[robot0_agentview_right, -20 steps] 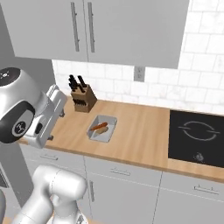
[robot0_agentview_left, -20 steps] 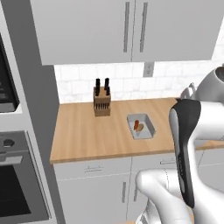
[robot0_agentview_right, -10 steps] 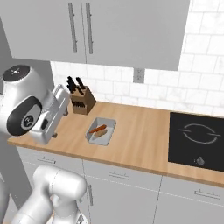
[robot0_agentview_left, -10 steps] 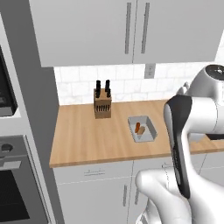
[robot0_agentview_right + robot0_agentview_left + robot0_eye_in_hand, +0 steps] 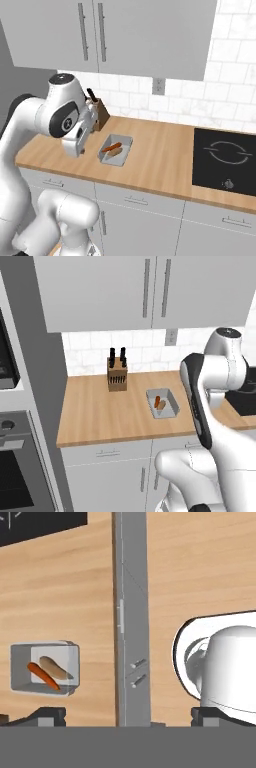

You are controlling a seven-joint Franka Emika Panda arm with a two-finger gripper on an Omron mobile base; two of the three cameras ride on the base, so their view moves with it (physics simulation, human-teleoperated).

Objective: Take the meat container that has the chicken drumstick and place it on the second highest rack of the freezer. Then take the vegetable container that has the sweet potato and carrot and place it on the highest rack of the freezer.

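The vegetable container (image 5: 116,150) is a shallow grey tray on the wooden counter, right of the knife block. It also appears as the vegetable container (image 5: 162,403) and, at the lower left of the hand view, as the vegetable container (image 5: 45,668). In it lie the red-orange carrot (image 5: 42,676) and the tan sweet potato (image 5: 55,668), side by side. My gripper (image 5: 76,148) hangs just left of the tray, above the counter's front part. The gripper (image 5: 129,717) is open with nothing between its fingertips. The meat container with the chicken drumstick and the freezer are out of view.
A knife block (image 5: 117,376) stands at the back of the counter (image 5: 100,411) against the tiled wall. A black cooktop (image 5: 225,155) lies to the right. Wall cupboards (image 5: 100,30) hang overhead. An oven (image 5: 15,466) sits in the column to the left.
The arm has swung over the counter toward the tray, so the hand now sits closer beside it. The tray has stayed in place and the gripper has stayed open.
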